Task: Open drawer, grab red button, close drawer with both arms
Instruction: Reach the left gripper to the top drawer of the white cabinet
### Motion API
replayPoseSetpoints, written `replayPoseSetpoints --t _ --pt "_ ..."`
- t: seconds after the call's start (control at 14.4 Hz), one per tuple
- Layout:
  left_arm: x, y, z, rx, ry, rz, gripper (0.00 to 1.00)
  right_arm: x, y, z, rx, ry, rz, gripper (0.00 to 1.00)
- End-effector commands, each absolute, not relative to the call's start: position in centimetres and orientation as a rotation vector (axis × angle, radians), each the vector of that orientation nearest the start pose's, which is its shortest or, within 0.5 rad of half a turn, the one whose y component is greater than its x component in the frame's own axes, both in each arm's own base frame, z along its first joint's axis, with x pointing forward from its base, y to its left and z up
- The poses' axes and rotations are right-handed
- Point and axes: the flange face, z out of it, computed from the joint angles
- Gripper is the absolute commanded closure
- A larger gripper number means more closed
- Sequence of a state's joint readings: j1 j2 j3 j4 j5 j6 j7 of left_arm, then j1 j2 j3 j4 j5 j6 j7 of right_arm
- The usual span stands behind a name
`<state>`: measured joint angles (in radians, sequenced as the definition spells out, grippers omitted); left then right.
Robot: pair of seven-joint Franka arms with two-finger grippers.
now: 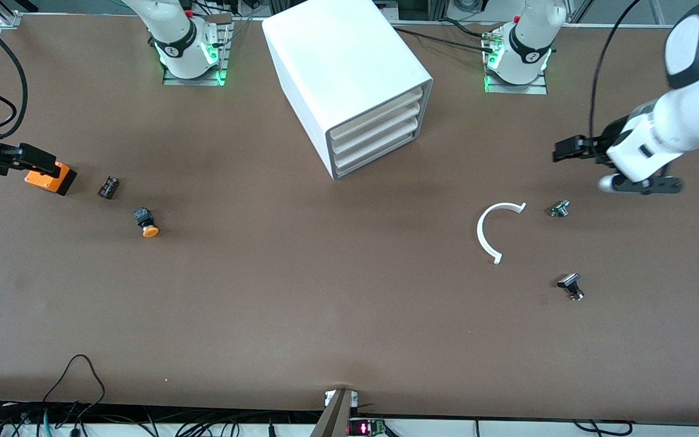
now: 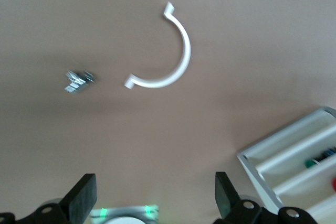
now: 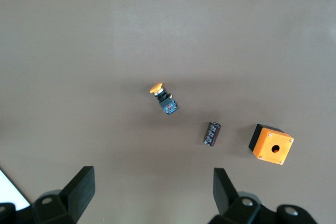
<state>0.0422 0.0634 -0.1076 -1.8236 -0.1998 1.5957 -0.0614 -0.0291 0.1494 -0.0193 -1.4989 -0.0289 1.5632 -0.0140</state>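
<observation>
The white cabinet (image 1: 349, 79) stands mid-table near the robots' bases, its three cream-fronted drawers (image 1: 377, 130) all pushed in. In the left wrist view the drawers (image 2: 294, 163) show at the frame's edge with a speck of red (image 2: 334, 183) and something green inside; I cannot tell whether the red is the button. My left gripper (image 1: 562, 150) (image 2: 156, 203) hangs open and empty over the table toward the left arm's end. My right gripper (image 1: 37, 159) (image 3: 154, 195) hangs open and empty toward the right arm's end, close to an orange box (image 1: 52, 179).
Toward the right arm's end lie the orange box (image 3: 271, 144), a small black cylinder (image 1: 108, 187) (image 3: 212, 133) and an orange-capped button (image 1: 146, 222) (image 3: 164, 99). Toward the left arm's end lie a white curved piece (image 1: 486, 233) (image 2: 176, 61), a small silver part (image 1: 559, 209) (image 2: 79, 81) and a black-topped silver button (image 1: 571, 286).
</observation>
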Motion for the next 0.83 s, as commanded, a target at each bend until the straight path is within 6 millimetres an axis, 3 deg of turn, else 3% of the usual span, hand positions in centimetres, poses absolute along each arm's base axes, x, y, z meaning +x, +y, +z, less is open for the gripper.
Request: replayPoseSetpoints --t 0.0,0.14,0.28,0.49,0.76 --pt "53.1 -6.8 42.3 -3.371 -0.015 0.727 0.01 59.7 -3.2 57.5 -3.153 0.052 0.119 0.00" --pt "52.2 -8.0 38.1 -3.411 0.054 0.887 0.01 59.7 -3.1 57.5 -3.153 0.052 0.119 0.00" --pt "50.8 -10.6 34.7 -3.453 0.142 1.032 0.01 59.7 -3.1 57.5 -3.153 0.050 0.119 0.00" --pt "49.7 -14.2 32.1 -3.534 0.108 1.140 0.01 59.7 -2.6 57.4 -3.163 0.016 0.128 0.00" --pt "47.6 -17.0 26.8 -3.725 0.176 1.254 0.01 59.7 -2.5 57.5 -3.154 0.030 0.119 0.00"
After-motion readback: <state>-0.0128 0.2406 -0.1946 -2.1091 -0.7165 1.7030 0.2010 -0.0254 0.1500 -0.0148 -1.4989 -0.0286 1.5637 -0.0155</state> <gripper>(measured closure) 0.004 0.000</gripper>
